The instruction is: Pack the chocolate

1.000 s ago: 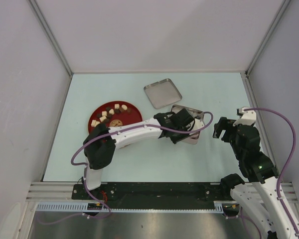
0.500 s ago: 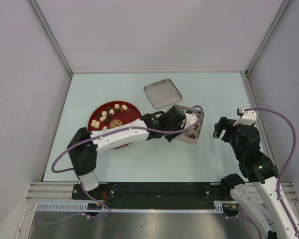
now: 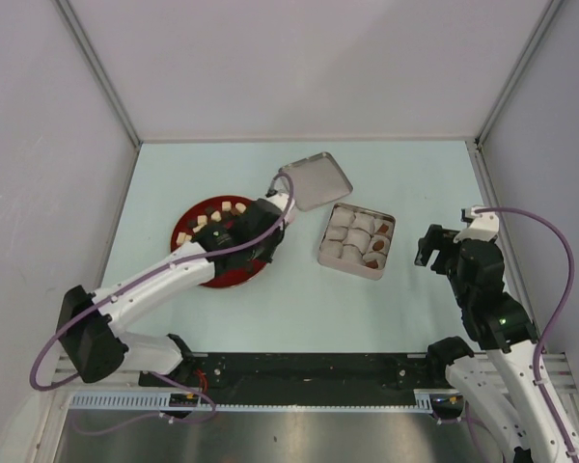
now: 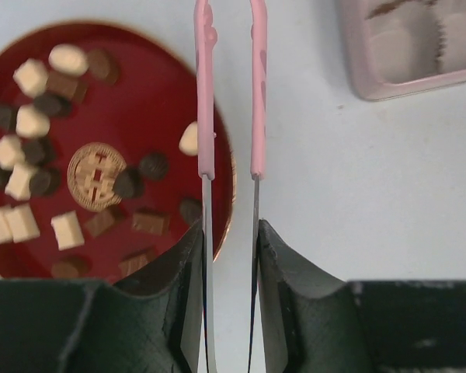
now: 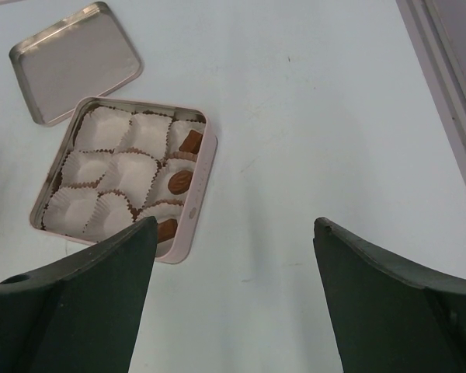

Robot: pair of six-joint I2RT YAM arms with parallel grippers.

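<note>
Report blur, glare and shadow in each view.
Top external: even, diffuse light, faint shadows on the table. Left wrist: chocolate on the red plate blurred, the pink tongs crisp, the tin at top right soft. Right wrist: the lid shows dull sheen, no hard glare; the fingers of the right pincer are dark, nearly featureless.

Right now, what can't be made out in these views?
- Top view: the left arm covers part of the plate, hiding some chocolate.
- Left wrist view: the top edge cuts off the tongs' tips and most of the tin.
- Right wrist view: the right gripper hides the tin's near corner.
</note>
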